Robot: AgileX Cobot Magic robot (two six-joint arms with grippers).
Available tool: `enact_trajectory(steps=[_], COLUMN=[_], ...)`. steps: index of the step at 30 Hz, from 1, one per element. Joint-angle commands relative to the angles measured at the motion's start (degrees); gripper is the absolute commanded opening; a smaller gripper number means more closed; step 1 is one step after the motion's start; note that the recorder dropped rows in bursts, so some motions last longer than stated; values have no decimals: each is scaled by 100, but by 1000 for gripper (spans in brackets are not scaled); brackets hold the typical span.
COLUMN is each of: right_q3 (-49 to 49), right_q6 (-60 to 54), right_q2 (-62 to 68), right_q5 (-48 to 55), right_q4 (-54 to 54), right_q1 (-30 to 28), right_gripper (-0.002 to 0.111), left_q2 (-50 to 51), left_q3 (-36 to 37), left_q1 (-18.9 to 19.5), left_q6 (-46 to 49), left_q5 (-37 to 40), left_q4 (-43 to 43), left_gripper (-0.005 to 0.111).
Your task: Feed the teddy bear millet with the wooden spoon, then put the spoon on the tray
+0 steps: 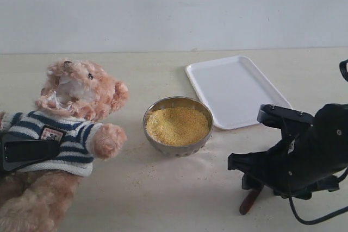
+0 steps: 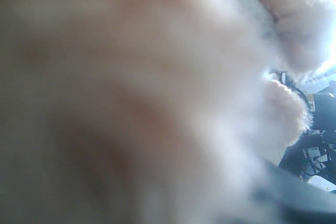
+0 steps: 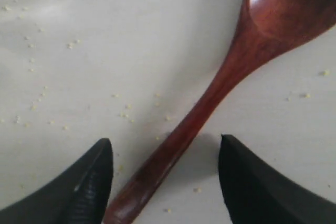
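Behind your workspace you see a plain, pale grey-white wall [image 1: 163, 9] spanning the full width. It meets a light beige table [image 1: 163, 205] along a straight, level line. The tabletop looks smooth and matt, with a few faint creases in its surface. Your light is soft and even, leaving only weak, diffuse shadows on the table. The left wrist view gives you a blurred patch; it is the teddy bear's fur, close to the camera.

I see the wooden spoon [image 3: 231, 61] lying flat on the table [image 3: 105, 35], its handle between the parted jaws of my right gripper [image 3: 165, 142]; loose millet [image 3: 125, 114] grains dot the surface.
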Motion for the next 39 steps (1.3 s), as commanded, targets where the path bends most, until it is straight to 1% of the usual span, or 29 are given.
enact_trajectory(steps=[1, 4, 12, 15, 20, 24, 29, 30, 33, 36, 39], right_q3=[349, 349, 349, 244, -163, -672, -1354, -1475, -1676, -1743, -1743], right_q6=[-270, -515, -452, -452, -450, -427, -400, -328, -252, -252, -345], right_q2=[-7, -333, -1623, -2059, -2551, -2729, -2729, -2729, -2729, -2729, -2729], right_q5=[473, 520, 642, 795, 1508, 2174, 3355, 3630, 4107, 4314, 4340], right_q4=[-35, -35, -19, -212, -672, -1238, -2275, -2645, -3183, -3313, -3045], right_q1=[-14, -14, -4, -4, -4, -4, -4, -4, -4, -4, -4], right_gripper=[59, 59, 59, 59, 59, 59, 59, 59, 59, 59, 59], left_q2=[-5, -5, -5, -5, -5, -5, -5, -5, -5, -5, -5], left_q3=[-48, -48, -48, -48, -48, -48, -48, -48, -48, -48, -48], left_q1=[15, 15, 15, 15, 15, 15, 15, 15, 15, 15, 15], left_q6=[38, 38, 38, 38, 38, 38, 38, 38, 38, 38, 38], left_q5=[198, 198, 198, 198, 198, 198, 198, 198, 198, 198, 198], left_q4=[-97, -97, -97, -97, -97, -97, -97, -97, -97, -97, -97], left_gripper=[5, 5, 5, 5, 5, 5, 5, 5, 5, 5, 5])
